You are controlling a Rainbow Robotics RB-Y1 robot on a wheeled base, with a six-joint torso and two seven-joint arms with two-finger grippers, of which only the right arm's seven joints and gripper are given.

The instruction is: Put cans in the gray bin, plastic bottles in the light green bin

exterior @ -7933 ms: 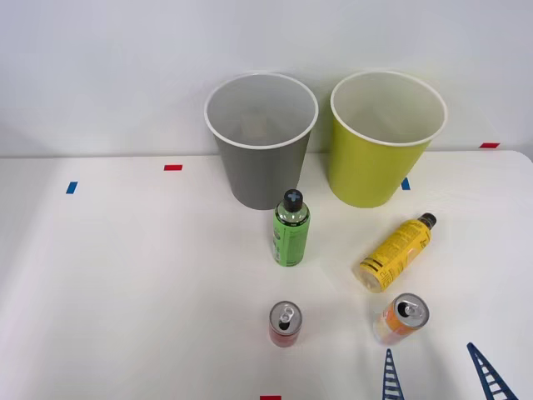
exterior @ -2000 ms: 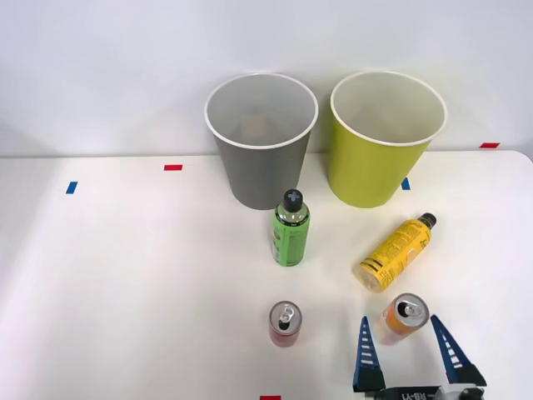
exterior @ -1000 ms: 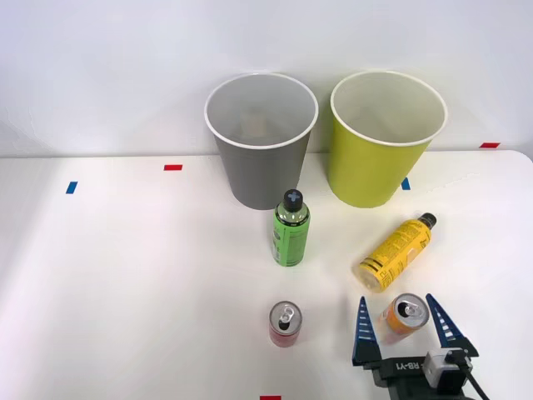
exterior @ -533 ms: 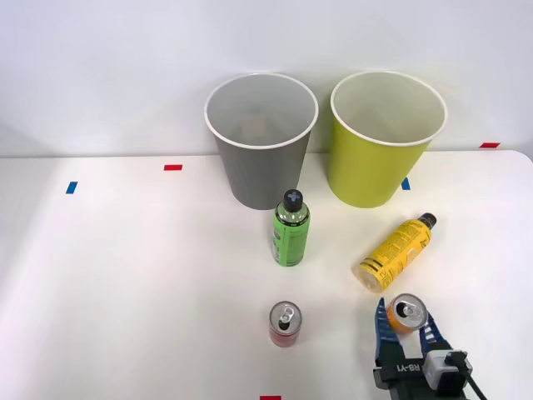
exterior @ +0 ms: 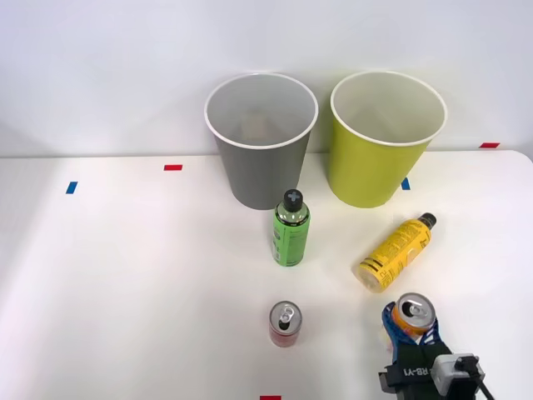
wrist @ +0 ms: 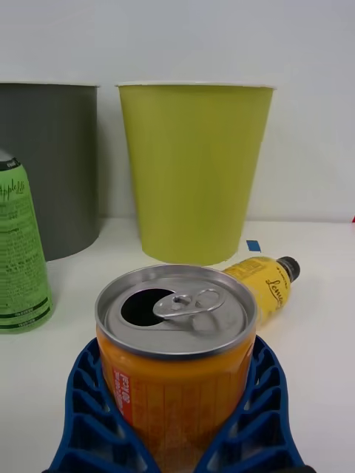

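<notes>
Now my right gripper (exterior: pixel 408 327) at the front view's lower right has its jaws clamped around the orange can (exterior: pixel 411 315). Wrist view shows its opened tab (wrist: pixel 177 304). Beyond lie the yellow bottle (exterior: pixel 396 252) and light green bin (exterior: pixel 385 142); bare desk (exterior: pixel 133 275) spreads to the right.

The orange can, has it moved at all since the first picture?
Yes, slightly. The orange can now stands a little closer to the yellow bottle, with the right gripper's fingers closed around it.
</notes>
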